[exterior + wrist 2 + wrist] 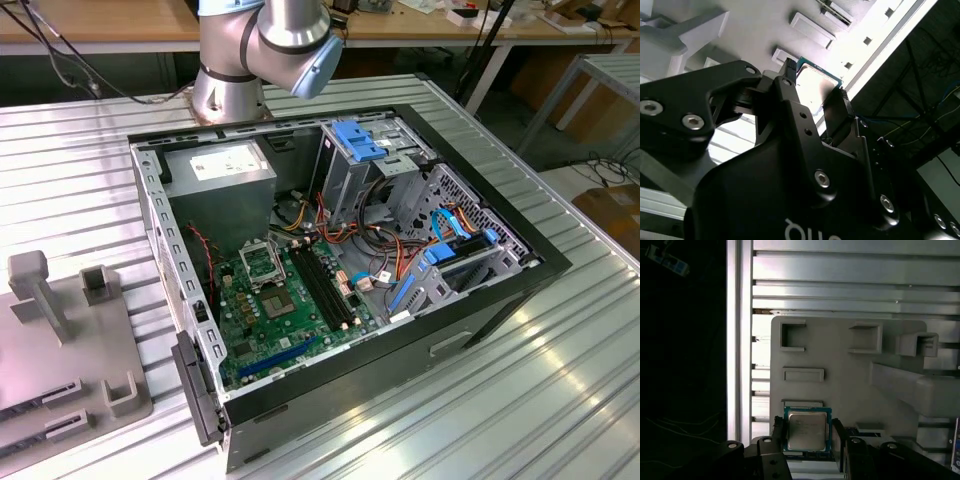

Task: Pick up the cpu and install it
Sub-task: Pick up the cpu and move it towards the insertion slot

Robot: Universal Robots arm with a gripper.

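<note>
In the exterior view, the arm point(262, 45) rose from the far edge of the ribbed metal bench point(520, 390). An open computer case point(505, 290) lay on its side in the middle of the bench. Inside it, a grey power-supply box point(222, 168) sat at the far end. Nearer the camera lay the green motherboard point(262, 325), with a square black socket point(262, 263) and long black memory slots point(325, 290) just beside it on the exterior view's right. A grey fixture tray point(60, 370) with raised holders lay on the bench on the exterior view's left, apart from the case.

In the second wrist view, the black gripper point(812, 92) was seen from behind. Its two fingers point(786, 82) stood on either side of the cpu point(815, 82), whose silver top and thin green rim showed between the tips. The pale fixture tray point(755, 30) lay beyond it.

In the first wrist view, the cpu point(807, 429) lay flat and square between the fingers point(838, 432), one against each of two opposite edges. The fingers were clenched on the chip. It was over the fixture tray point(845, 370), near the tray's edge and just beside a shallow rectangular recess point(803, 374). It hung clear of the tray. The bench point(850, 287) ran beyond the tray.
</note>
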